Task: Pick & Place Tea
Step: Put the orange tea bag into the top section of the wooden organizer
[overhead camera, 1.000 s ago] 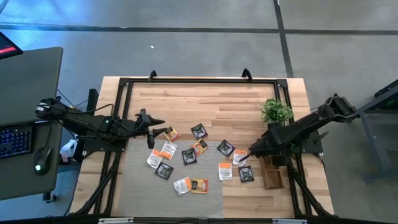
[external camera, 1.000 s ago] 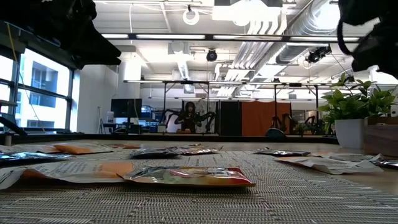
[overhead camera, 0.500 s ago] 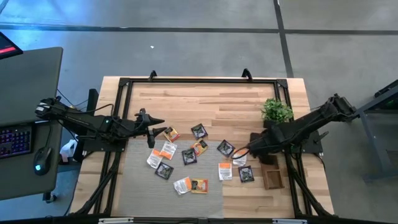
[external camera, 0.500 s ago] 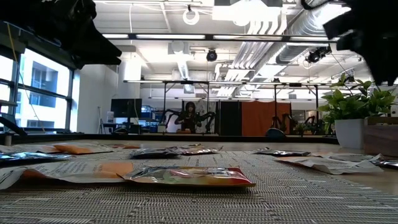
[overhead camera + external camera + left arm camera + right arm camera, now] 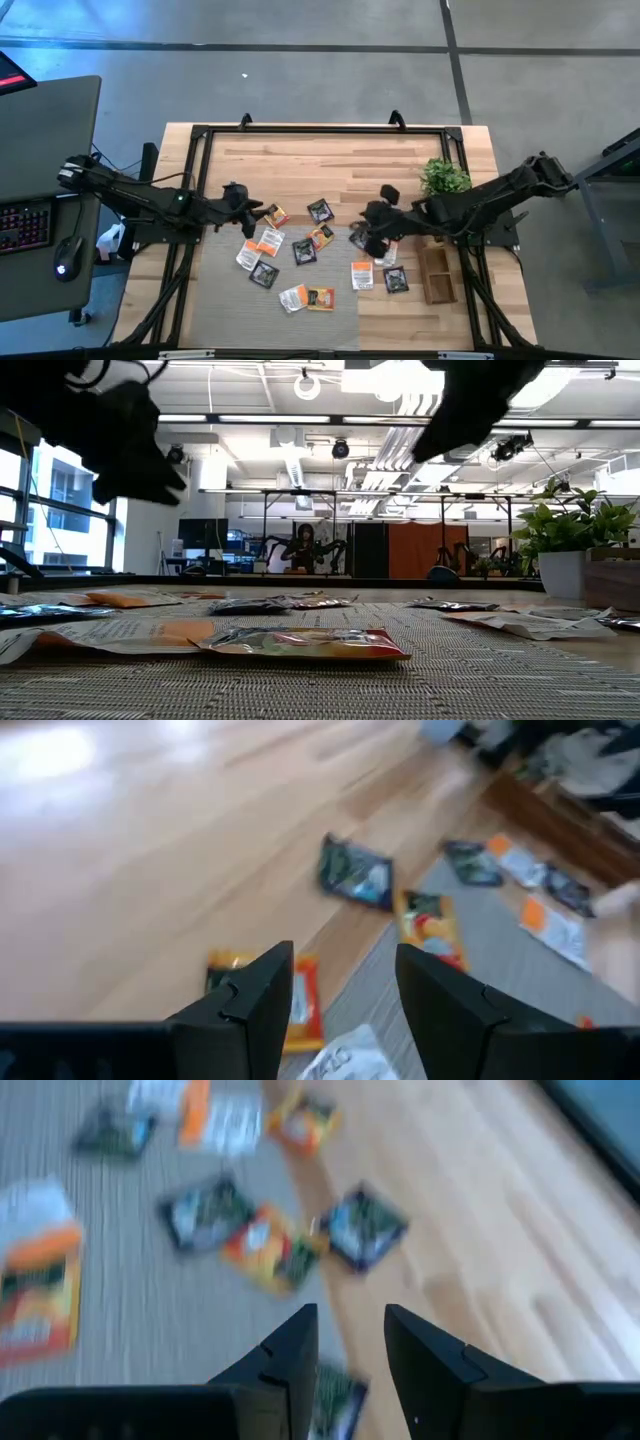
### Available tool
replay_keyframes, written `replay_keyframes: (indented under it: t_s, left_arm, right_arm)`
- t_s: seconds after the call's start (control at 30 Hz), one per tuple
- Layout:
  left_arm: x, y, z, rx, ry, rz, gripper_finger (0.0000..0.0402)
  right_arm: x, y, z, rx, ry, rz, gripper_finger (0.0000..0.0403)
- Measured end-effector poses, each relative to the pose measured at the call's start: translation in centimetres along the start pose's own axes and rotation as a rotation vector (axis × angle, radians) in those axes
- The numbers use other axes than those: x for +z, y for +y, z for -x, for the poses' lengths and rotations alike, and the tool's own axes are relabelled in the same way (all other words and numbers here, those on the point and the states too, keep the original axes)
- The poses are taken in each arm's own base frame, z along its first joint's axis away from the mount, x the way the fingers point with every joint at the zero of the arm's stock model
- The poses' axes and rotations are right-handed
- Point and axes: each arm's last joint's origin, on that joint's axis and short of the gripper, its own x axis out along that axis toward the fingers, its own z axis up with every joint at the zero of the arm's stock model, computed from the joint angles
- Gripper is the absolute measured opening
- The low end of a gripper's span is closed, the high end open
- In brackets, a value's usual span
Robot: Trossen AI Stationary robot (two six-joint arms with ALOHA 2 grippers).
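Sachets (image 5: 305,252) are showing white-with-orange, black and orange-yellow at frame centre on a grey woven mat (image 5: 215,305); the plant (image 5: 444,178), right, is looking green, possibly white-potted.

Left arm: reaches in from the table's left edge, stretched low toward the middle. Left gripper (image 5: 258,210): fingers (image 5: 262,995) parted, nothing between them.
Right arm: reaches in from the right edge, extended toward the centre. Right gripper (image 5: 372,240): fingers (image 5: 290,1355) parted, empty, raised off the surface.
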Motion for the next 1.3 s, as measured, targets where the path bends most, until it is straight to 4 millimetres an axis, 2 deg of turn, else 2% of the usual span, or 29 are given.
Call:
replay_keyframes:
  t_s: [0.17, 0.3, 0.53, 0.83, 1.13, 1.3]
  left_arm:
    - [-2.1, 0.7, -1.8, 0.168, 0.128, 0.023, 0.0176]
    - [-3.4, 1.0, -3.1, 0.267, 0.174, 0.147, 0.0176]
    - [-5.3, 1.5, -4.8, 0.408, 0.203, 0.284, 0.0176]
    - [-5.3, 0.9, -5.9, 0.371, 0.105, 0.346, 0.0176]
    - [-5.6, 0.9, -6.3, 0.376, 0.088, 0.387, 0.0176]
    - [-6.1, 1.0, -6.8, 0.411, 0.073, 0.398, 0.0153]
  right_arm:
    - [-0.6, -1.5, -2.3, 0.091, -0.156, -0.074, 0.0114]
    - [-1.8, -3.1, -3.7, 0.18, -0.267, -0.098, 0.0114]
    - [-3.3, -5.3, -5.8, 0.157, -0.415, -0.125, 0.0114]
    - [-2.5, -6.3, -8.0, 0.192, -0.59, -0.072, 0.0114]
    - [-2.9, -6.9, -8.8, 0.218, -0.548, -0.097, 0.0114]
    - [-2.9, -6.8, -8.8, 0.243, -0.545, -0.085, 0.0114]
